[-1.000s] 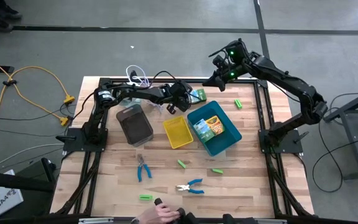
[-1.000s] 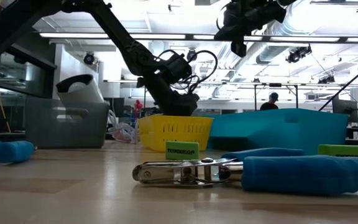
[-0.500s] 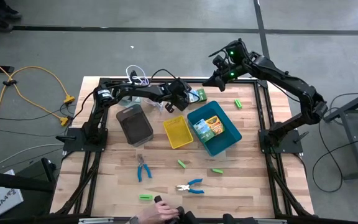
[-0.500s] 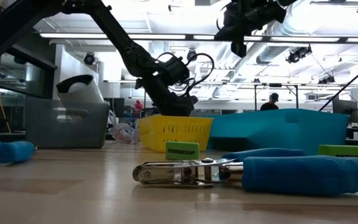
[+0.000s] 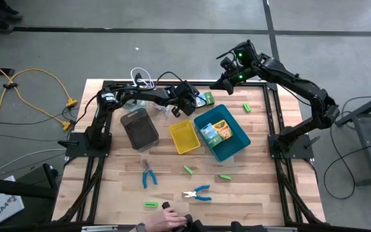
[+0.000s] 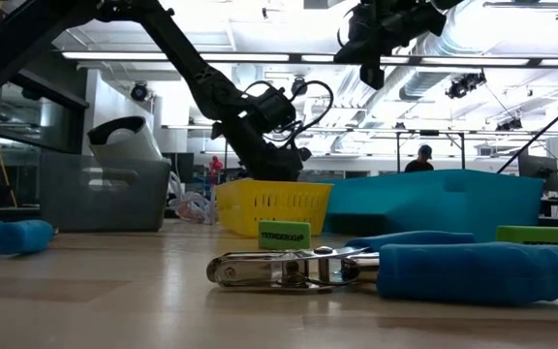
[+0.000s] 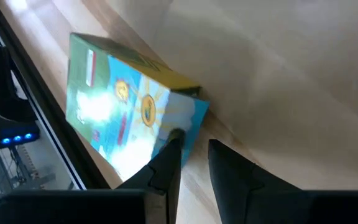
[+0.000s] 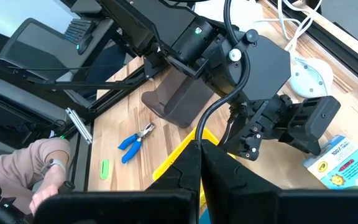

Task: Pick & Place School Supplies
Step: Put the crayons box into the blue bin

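Note:
A green and blue printed box lies flat on the table near its far edge. My left gripper is low beside it and narrowly open, with the fingers at the box's short end. My right gripper is shut and hangs high over the far edge, holding nothing. Two printed boxes lie in the blue tray. Green blocks and two blue-handled pliers lie loose on the wood. My left gripper has one fingertip at the corner of the box's short end, coming in low along the table. I cannot tell whether it touches the box. The other finger stands off the box, over bare wood.
A grey tray, a yellow tray and the blue tray stand in a row mid-table. A white round device with its cord lies by the far edge. A person's hand rests at the near edge. Bare wood shows on the near half, between the loose items.

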`<state>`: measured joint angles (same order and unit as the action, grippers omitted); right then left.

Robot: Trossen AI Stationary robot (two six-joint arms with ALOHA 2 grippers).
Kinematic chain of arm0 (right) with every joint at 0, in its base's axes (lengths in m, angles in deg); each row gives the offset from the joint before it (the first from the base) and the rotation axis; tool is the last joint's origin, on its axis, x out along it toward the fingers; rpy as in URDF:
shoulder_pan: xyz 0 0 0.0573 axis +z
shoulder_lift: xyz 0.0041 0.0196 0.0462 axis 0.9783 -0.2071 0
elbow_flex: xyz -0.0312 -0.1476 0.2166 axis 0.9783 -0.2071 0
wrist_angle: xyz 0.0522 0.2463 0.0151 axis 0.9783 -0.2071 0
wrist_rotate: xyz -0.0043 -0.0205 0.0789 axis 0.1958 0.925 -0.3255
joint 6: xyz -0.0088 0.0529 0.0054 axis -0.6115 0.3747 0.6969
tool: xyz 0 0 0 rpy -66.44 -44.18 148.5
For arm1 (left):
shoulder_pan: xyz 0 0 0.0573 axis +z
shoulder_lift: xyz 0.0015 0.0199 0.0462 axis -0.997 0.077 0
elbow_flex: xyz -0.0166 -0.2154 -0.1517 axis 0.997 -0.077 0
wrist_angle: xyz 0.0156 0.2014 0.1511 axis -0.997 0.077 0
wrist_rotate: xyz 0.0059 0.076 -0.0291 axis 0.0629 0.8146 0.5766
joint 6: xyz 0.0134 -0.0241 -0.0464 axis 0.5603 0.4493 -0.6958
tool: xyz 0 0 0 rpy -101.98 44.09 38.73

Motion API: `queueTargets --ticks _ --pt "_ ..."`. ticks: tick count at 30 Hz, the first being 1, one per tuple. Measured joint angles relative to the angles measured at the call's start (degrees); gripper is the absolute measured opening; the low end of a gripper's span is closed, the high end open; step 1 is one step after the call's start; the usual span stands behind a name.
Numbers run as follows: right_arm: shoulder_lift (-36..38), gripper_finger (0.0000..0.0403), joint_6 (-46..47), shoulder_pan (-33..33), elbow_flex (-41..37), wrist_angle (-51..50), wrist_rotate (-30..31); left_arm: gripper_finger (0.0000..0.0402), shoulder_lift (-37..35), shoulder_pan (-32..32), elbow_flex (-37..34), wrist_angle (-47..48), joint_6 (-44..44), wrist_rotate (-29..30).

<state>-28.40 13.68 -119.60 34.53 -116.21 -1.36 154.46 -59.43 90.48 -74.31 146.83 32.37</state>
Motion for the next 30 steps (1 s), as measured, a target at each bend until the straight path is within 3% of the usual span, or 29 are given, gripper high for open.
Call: queueTargets --ticks 9,21,30 --pt "0.0 0.0002 0.0 0.0 0.0 0.0 -0.02 0.0076 0.0 0.19 0.01 -0.11 0.68 -0.82" --pt "0.0 0.0002 0.0 0.01 0.0 0.07 -0.06 0.0076 0.1 2.16 0.01 -0.12 0.68 -6.49" --pt "0.0 0.0002 0.0 0.02 0.01 1.53 -1.3 0.0076 0.46 2.08 0.03 0.02 2.75 -6.36"
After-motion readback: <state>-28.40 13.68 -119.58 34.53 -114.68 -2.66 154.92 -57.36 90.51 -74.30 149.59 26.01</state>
